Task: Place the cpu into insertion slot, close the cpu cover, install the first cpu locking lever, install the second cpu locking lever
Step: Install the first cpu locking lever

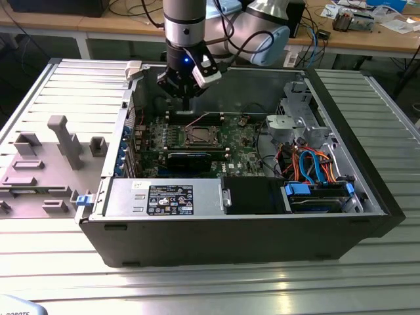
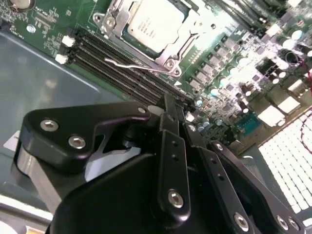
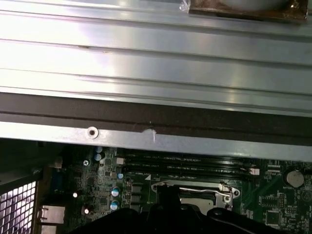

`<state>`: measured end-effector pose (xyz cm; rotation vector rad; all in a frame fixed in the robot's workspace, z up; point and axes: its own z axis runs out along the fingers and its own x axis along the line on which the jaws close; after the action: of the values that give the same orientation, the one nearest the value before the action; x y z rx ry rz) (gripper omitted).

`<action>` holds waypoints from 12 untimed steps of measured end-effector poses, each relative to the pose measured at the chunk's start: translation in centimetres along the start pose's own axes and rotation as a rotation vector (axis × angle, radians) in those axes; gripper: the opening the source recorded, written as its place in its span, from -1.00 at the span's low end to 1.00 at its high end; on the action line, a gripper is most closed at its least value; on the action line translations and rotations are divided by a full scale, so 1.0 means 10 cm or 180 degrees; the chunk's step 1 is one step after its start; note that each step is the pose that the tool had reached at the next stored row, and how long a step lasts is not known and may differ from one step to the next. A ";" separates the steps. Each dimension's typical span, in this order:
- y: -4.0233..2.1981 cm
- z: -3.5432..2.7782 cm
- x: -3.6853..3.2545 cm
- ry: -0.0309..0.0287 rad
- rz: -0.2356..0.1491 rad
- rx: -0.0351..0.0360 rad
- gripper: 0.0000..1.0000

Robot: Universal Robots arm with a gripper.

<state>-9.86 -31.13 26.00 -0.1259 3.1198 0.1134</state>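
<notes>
Exterior view: I have the hand [image 1: 189,84] hanging above the back of the open case [image 1: 367,197], just behind the socket on the board [image 1: 243,151]. The cpu [image 1: 197,136] lies flat in the slot with the cover [image 1: 197,129] down around it, so I judge placing and closing as done and the lever work as the step in hand. The table [image 1: 197,289] around the case is ribbed metal; a grey fixture [image 1: 59,141] stands at the exterior view's left.

Second wrist view: my fingers [image 2: 168,119] sit pressed together with nothing between them. The cpu [image 2: 156,22] shows through the cover [image 2: 192,29] window. One lever [image 2: 131,64], a thin wire, stands raised from the socket's corner, reaching out over the memory slots [image 2: 122,68]; it is not hooked. Engaging it would need a fine tip approach, since the lever is thin and its free end stands out over those slots.

First wrist view: the case wall [image 3: 156,139] crosses just behind the socket [image 3: 195,192], so room that way is tight; toward the board's middle looks freer.
</notes>
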 end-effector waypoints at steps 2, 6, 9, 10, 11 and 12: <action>-0.002 0.011 -0.015 -0.0011 0.0013 0.0001 -0.79; -0.008 0.044 -0.058 -0.0029 0.0029 0.0002 -0.79; -0.010 0.063 -0.077 -0.0046 0.0054 0.0008 -0.79; -0.011 0.068 -0.081 -0.0050 0.0077 0.0009 -0.79; -0.011 0.072 -0.086 -0.0052 0.0094 0.0009 -0.79; -0.012 0.083 -0.091 -0.0055 0.0109 0.0009 -0.79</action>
<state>-8.93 -31.12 25.18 -0.0710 3.1057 0.1098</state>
